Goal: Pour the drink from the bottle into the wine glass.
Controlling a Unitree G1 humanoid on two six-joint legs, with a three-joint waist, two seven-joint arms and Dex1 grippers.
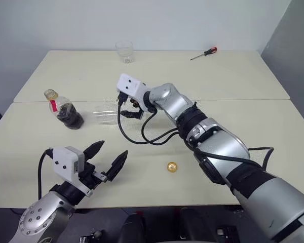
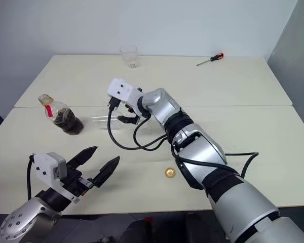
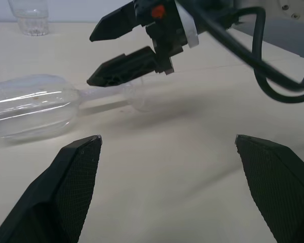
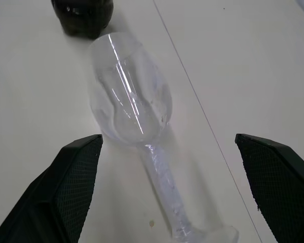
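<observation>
Right wrist view: the clear stemmed wine glass (image 4: 131,96) was seen lying toppled on the cream counter (image 1: 218,81), straddled by the right gripper (image 1: 133,109), jaws apart, presumably for righting; left gripper (image 1: 109,161) jaws likewise apart.

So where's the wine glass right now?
The wine glass lies on its side on the table, rim towards the bottle, under the open right gripper.
</observation>
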